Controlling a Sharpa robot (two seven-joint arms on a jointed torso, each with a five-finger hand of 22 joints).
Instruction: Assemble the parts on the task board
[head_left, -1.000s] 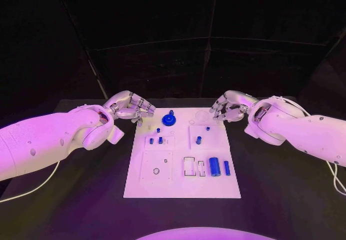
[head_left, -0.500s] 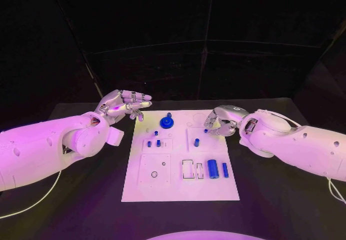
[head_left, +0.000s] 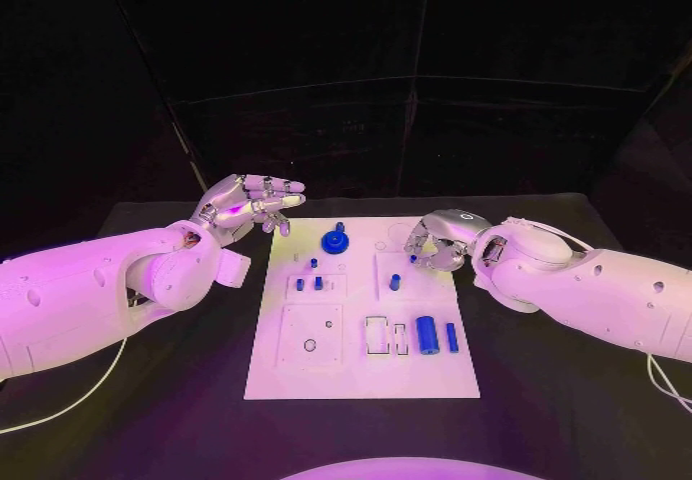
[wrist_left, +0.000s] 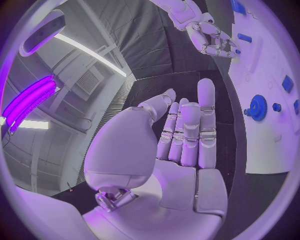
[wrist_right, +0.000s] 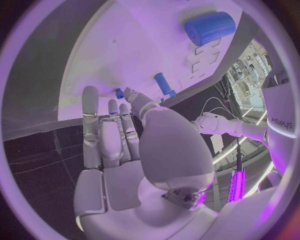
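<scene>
Several blue parts (head_left: 427, 334) lie loose on the task board (head_left: 361, 375); left hand (head_left: 248, 203) hovers released, right hand (head_left: 431, 241) curls empty over the board's upper right.

Right hand (head_left: 437, 240) over task board (head_left: 361, 375) right edge; near end bare.

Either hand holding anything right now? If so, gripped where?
Nothing held. Left hand is raised, empty, beside the white task board. Right hand hovers over its far right edge, fingers apart.

"sharpa" on robot's body (wrist_right: 282, 125) (vertical lettering).
</scene>
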